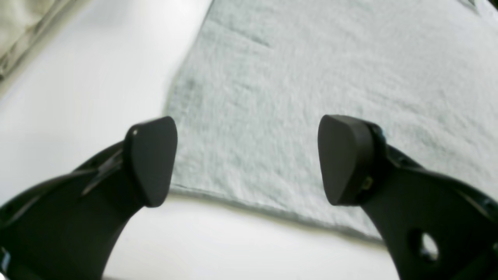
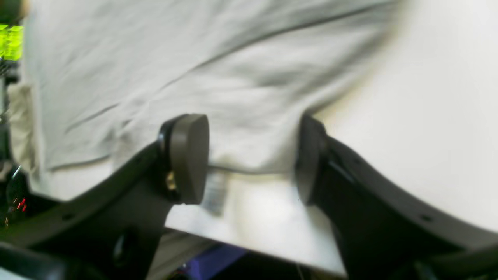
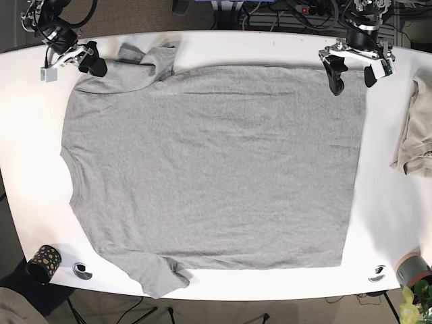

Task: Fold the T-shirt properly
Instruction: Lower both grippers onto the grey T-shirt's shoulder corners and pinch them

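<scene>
T-shirt (image 3: 209, 169) lay flat on the bench (image 3: 270, 42), long axis running between the arms; both claws empty, left claw (image 1: 247, 159) gaping wide, straddling its hem corner, right claw (image 2: 253, 159) part open over the sleeve edge.

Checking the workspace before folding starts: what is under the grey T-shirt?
The T-shirt lies flat on the white table, whose bare surface surrounds it. Anything beneath the fabric is covered.
</scene>
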Controlling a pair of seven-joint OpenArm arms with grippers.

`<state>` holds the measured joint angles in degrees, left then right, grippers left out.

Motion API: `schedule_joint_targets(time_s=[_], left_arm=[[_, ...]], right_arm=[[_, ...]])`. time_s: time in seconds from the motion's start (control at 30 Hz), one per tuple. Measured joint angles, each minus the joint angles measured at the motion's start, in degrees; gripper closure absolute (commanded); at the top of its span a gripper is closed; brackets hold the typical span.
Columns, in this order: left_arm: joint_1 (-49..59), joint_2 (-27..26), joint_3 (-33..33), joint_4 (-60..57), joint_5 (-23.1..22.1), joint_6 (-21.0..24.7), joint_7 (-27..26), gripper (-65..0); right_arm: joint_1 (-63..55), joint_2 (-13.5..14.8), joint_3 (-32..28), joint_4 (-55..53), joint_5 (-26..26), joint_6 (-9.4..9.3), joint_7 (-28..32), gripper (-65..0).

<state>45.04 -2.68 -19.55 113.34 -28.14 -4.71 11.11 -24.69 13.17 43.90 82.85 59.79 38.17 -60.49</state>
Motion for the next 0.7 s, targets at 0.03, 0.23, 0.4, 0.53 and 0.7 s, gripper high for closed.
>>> schedule_joint_targets(time_s=[0.03, 0.23, 0.4, 0.53, 0.7], left_arm=[[-0.11, 0.00, -0.50, 0.00, -0.72, 0.00, -0.02, -53.2], [-0.48, 0.07, -4.57, 0.04, -4.24, 0.00, 5.75, -53.2], [-3.02, 0.09, -9.60, -0.04, -7.58, 0.13, 13.46, -53.2], [-4.46, 0.33, -13.09, -1.38, -8.66, -2.67, 18.25, -53.2], [-6.97, 0.44, -17.25, -3.30, -9.64, -11.41, 23.21, -53.1]], right_arm=[[-0.07, -0.46, -0.13, 0.17, 0.07, 0.02, 0.13, -33.5], [-1.09, -3.48, -0.31, 1.97, 0.48, 0.26, 0.61, -27.0], [-0.52, -3.15, -0.46, 2.08, -1.38, -0.37, -0.39, -4.8], [0.20, -3.08, -0.48, 2.05, -1.95, -0.63, -1.27, -0.8], [0.50, -3.02, -0.48, 2.10, -1.92, -0.61, -1.11, -0.2]])
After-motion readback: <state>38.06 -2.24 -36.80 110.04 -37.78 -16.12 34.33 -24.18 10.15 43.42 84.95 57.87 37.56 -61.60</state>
